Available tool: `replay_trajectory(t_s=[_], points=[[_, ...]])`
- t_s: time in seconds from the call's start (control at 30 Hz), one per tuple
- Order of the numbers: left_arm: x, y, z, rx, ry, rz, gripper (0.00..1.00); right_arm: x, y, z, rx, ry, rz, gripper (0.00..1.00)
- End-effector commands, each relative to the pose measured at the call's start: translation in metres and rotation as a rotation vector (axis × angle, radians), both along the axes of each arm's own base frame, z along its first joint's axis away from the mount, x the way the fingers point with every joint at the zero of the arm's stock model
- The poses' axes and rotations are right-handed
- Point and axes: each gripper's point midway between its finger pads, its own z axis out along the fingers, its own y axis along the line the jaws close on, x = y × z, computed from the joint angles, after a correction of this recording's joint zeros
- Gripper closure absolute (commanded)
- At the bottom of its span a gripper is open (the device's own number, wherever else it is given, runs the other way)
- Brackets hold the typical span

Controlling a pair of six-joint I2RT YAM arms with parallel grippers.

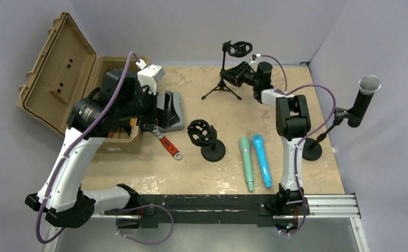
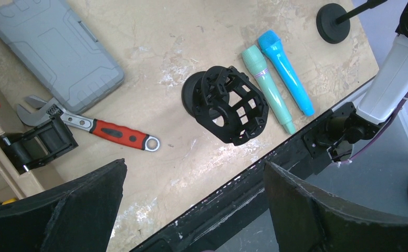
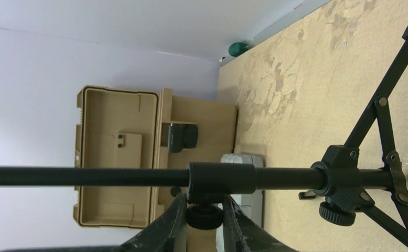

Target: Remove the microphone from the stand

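A black microphone point(image 1: 363, 100) with a silver mesh head sits tilted in the clip of a round-base stand point(image 1: 312, 151) at the right edge; neither gripper is near it. The stand's base also shows in the left wrist view point(image 2: 333, 22). My right gripper point(image 1: 234, 73) is at the back, at a black tripod stand point(image 1: 221, 90). In the right wrist view the gripper point(image 3: 204, 203) is shut on the clamp knob point(image 3: 204, 216) under the tripod's pole point(image 3: 86, 176). My left gripper point(image 1: 152, 113) hangs open and empty over the table by the tan case; its fingers point(image 2: 70, 205) stand wide apart.
A teal microphone point(image 1: 247, 163) and a blue one point(image 1: 261, 160) lie side by side on the table. A black shock mount on a round base point(image 1: 204, 137) stands at the centre. A red-handled wrench point(image 1: 168, 146), a grey case point(image 1: 171, 110) and an open tan case point(image 1: 60, 73) are at the left.
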Motion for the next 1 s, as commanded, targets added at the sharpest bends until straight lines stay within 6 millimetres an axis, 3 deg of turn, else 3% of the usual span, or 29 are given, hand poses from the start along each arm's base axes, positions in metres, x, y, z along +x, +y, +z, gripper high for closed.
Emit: replay_trajectory(t_s=[0.0, 0.17, 0.37, 0.43, 0.53, 0.63, 0.73, 0.83, 0.97], points=[[0.001, -0.001, 0.015, -0.016, -0.051, -0.013, 0.0, -0.035, 0.002, 0.007, -0.078, -0.044, 0.121, 1.0], [0.001, -0.003, 0.017, -0.023, -0.046, -0.017, 0.0, -0.069, 0.005, 0.009, -0.084, -0.016, 0.244, 1.0], [0.005, -0.012, 0.019, -0.045, -0.031, -0.038, 0.0, -0.089, 0.009, 0.037, -0.02, -0.021, 0.341, 1.0], [0.006, -0.014, 0.02, -0.05, -0.03, -0.04, 0.0, -0.095, 0.009, 0.038, -0.006, -0.014, 0.36, 1.0], [0.007, -0.014, 0.02, -0.052, -0.028, -0.038, 0.0, -0.106, 0.008, 0.021, -0.005, 0.029, 0.382, 1.0], [0.007, -0.014, 0.019, -0.05, -0.028, -0.036, 0.0, -0.111, 0.003, -0.011, -0.074, 0.091, 0.357, 1.0], [0.008, -0.013, 0.019, -0.046, -0.028, -0.031, 0.0, -0.1, -0.015, -0.052, -0.356, 0.137, 0.266, 1.0], [0.008, -0.013, 0.018, -0.046, -0.024, -0.03, 0.0, -0.078, -0.039, -0.063, -0.64, 0.088, 0.124, 1.0], [0.01, -0.017, 0.018, -0.057, -0.02, -0.038, 0.0, -0.063, -0.052, -0.07, -0.859, -0.008, 0.009, 1.0]])
